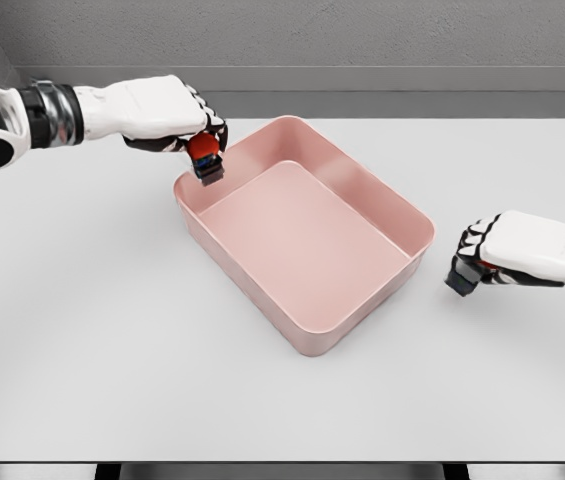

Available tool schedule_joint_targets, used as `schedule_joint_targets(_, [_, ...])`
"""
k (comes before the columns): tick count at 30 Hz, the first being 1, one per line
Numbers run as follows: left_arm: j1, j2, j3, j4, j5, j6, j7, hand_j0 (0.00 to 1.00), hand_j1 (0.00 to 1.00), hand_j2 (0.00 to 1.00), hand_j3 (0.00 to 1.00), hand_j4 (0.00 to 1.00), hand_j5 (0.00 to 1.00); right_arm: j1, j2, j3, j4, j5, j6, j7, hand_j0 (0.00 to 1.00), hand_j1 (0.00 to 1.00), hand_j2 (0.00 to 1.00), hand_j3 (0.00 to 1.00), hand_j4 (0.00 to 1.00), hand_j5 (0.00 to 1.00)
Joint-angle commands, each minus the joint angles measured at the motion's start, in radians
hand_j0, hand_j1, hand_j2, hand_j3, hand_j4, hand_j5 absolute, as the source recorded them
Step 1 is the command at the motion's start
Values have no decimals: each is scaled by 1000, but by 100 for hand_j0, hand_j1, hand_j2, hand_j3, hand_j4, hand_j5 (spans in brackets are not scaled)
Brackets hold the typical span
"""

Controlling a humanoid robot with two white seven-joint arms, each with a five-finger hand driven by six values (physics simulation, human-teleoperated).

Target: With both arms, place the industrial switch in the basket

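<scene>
The left hand (pixel 177 118) clasps a red-and-black switch (pixel 205 157) over the basket (pixel 362 180) rim at ten o'clock, placed to drop it inside. At three o'clock, the right hand (pixel 507 255) grips another dark switch (pixel 462 275) on the table (pixel 82 330), apparently for lifting.

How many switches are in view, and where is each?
2. One switch is held in the left hand over the basket's far-left rim. Another is in the right hand, right of the basket. None visible inside.
</scene>
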Motion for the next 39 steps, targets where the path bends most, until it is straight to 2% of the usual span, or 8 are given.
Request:
schedule_joint_targets(1, [0,-21,-20,-1,5,4,1,49,49,49,49,49,49,0,-8,-3,2,-12,2,-2,43,43,43,43,43,43])
schedule_joint_targets(15, [0,-95,-152,27,-11,28,1,52,52,52,52,52,52,-81,-28,-2,-3,-60,2,-2,41,41,41,41,41,41])
schedule_joint_targets(17, [0,-95,-162,28,-11,28,1,58,58,58,58,58,58,-101,-28,0,-8,-63,2,-2,41,41,41,41,41,41])
schedule_joint_targets(23, [0,-95,-171,28,-8,28,1,98,98,98,98,98,98,-144,-27,6,-12,-77,2,-3,40,40,40,40,40,40])
schedule_joint_targets(31, [-38,-76,-166,-39,11,18,1,100,100,100,100,100,100,-181,9,41,-14,-77,2,-23,40,40,40,40,40,40])
schedule_joint_targets(32, [-55,-55,-162,-53,66,13,1,100,100,100,100,100,100,-184,18,41,-14,-75,2,-23,40,40,40,40,40,40])
schedule_joint_targets(36, [-57,177,-111,-65,502,-90,1,100,100,100,100,100,100,-221,39,75,-14,-77,2,-23,40,40,40,40,40,40])
schedule_joint_targets(39, [71,284,-91,-1,608,-90,1,100,100,100,100,100,100,-239,53,92,-14,-77,2,-23,40,40,40,40,40,40])
